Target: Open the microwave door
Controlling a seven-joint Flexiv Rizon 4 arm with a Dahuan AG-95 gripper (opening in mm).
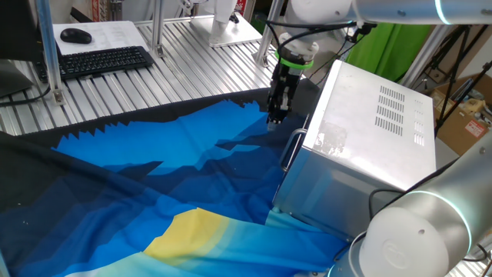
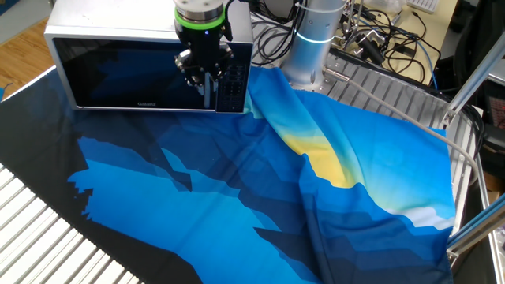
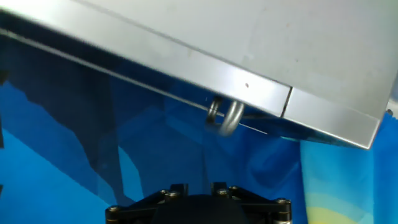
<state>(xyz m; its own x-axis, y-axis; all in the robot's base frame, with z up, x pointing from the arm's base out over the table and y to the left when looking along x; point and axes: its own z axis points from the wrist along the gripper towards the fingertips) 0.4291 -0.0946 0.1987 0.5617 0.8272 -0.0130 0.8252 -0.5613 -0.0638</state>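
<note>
Counter (image 1: 192, 58) of ribbed metal slats carries everything, and most of it lies under a cloth (image 2: 237, 197) printed in jagged blues with a yellow patch. At one edge of the counter, half on the cloth, stands the microwave (image 1: 369, 146), a big brushed-silver box with rows of vent slots on its casing. The microwave door (image 2: 134, 75) fills most of the front: dark glass in a silver frame, and in the other fixed view it appears flush with the control panel (image 2: 234, 83) beside it. The hand view shows the top edge of the front as one continuous strip with a seam where door meets panel, so the door looks closed or very nearly so.

Next in size is the arm (image 2: 312, 31), whose pale column rises from the counter's edge just beside the microwave's panel end. It reaches over the oven's top, and the hand (image 1: 275, 115) hangs fingers-down in front of the door's handle side. The handle (image 1: 293, 150) is a slim vertical silver bar; its upper curved end shows in the hand view as a loop below the frame. There the loop stands apart from the hand's black body at the bottom edge. The fingers are slightly parted, with nothing between them, and they appear clear of the bar.

Far across the counter sit a black keyboard (image 1: 104, 60) and a mouse (image 1: 75, 35).
</note>
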